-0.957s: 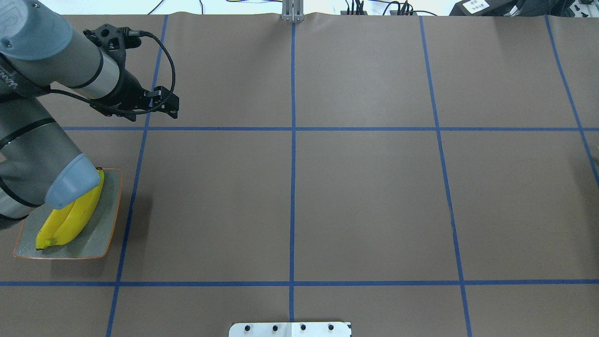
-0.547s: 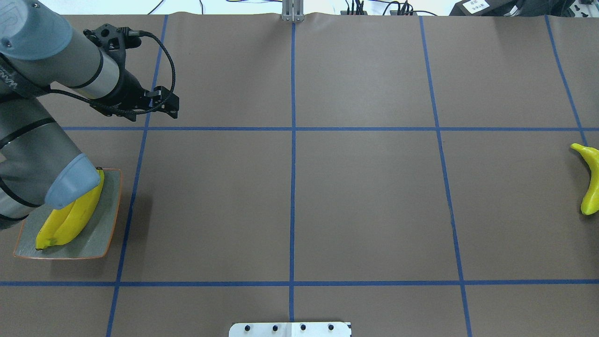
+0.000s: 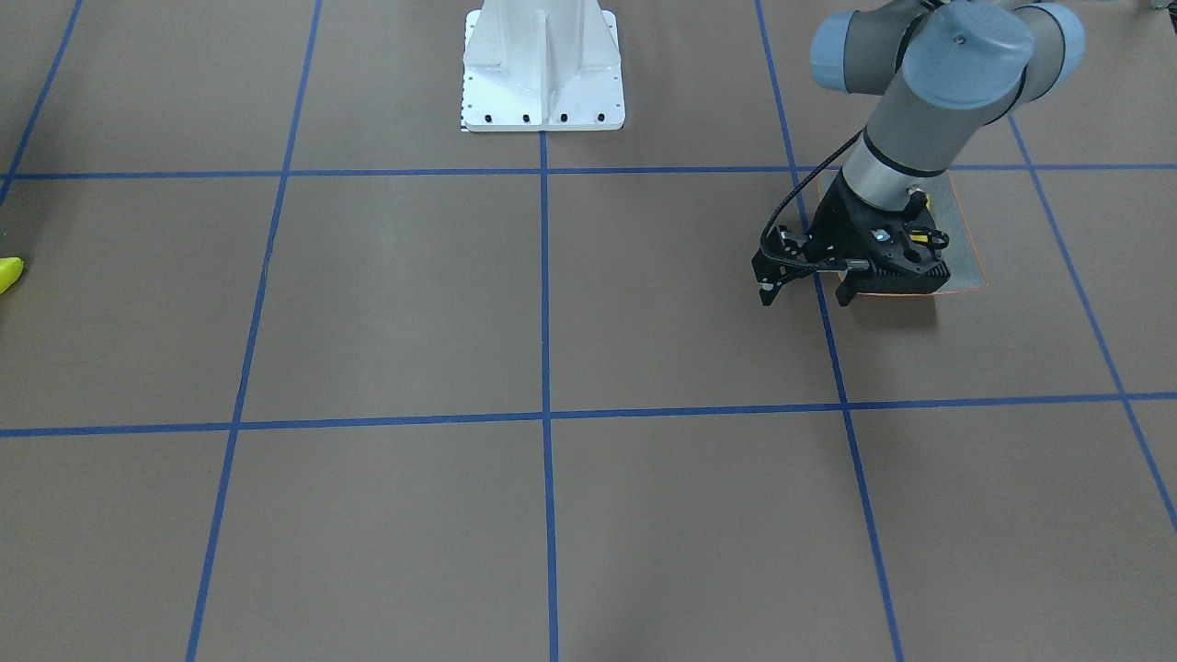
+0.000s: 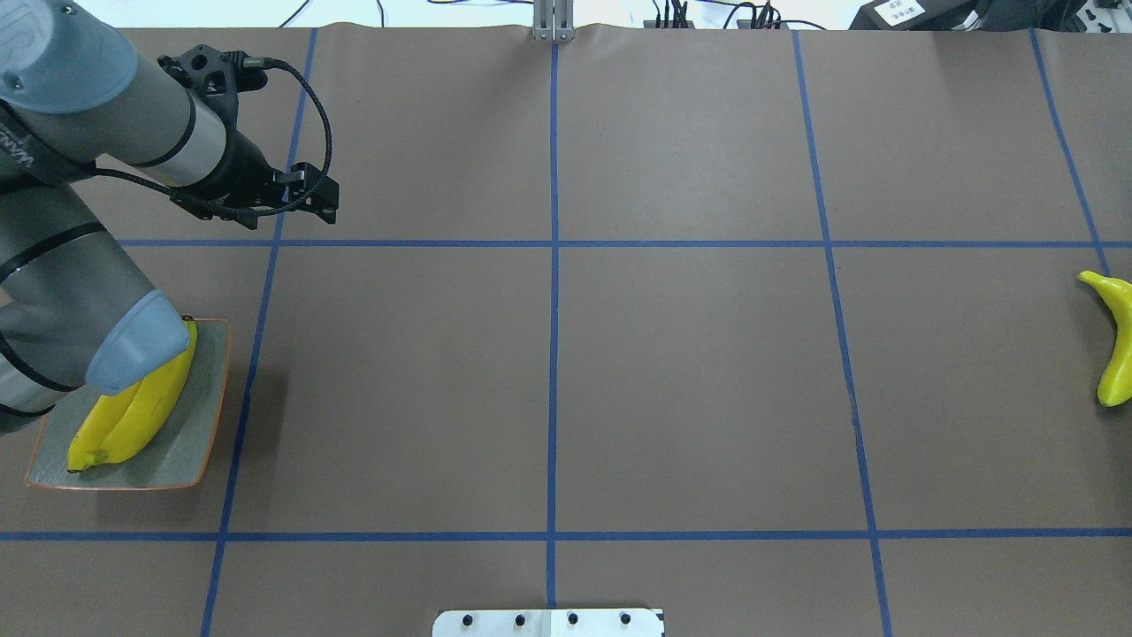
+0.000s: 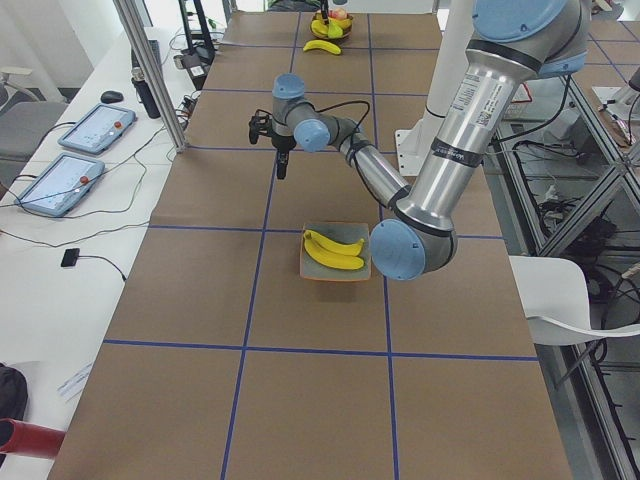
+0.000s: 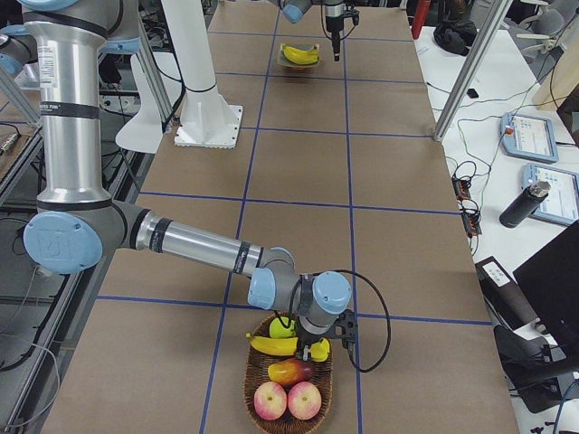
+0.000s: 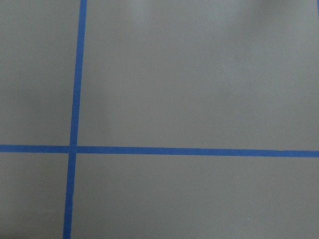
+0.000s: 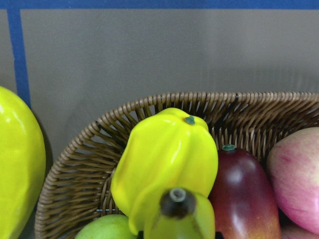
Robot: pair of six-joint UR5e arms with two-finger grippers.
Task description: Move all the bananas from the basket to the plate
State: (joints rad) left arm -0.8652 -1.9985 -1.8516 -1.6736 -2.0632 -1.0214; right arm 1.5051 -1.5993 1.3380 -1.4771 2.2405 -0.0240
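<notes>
Two bananas (image 4: 133, 416) lie side by side on the plate (image 4: 190, 447) at the table's left end, partly under my left arm. My left gripper (image 4: 329, 211) hangs open and empty above the bare table beyond the plate. A third banana (image 4: 1116, 349) lies on the table at the right edge, just outside the basket (image 6: 258, 398). My right gripper (image 6: 317, 348) is down in the basket; it has closed, most likely on a fruit. The right wrist view has a banana stem (image 8: 174, 196) right below the camera.
The basket also holds a ribbed yellow fruit (image 8: 167, 154), a dark red mango (image 8: 244, 194), a green fruit (image 8: 104, 229) and two apples (image 6: 288, 400). The white robot base (image 3: 542, 64) stands at the table's near middle edge. Blue tape lines (image 4: 554, 265) divide the brown table.
A banana has come into the overhead view at the right edge and now lies still on the table. My left arm and the plate's bananas have not moved.
</notes>
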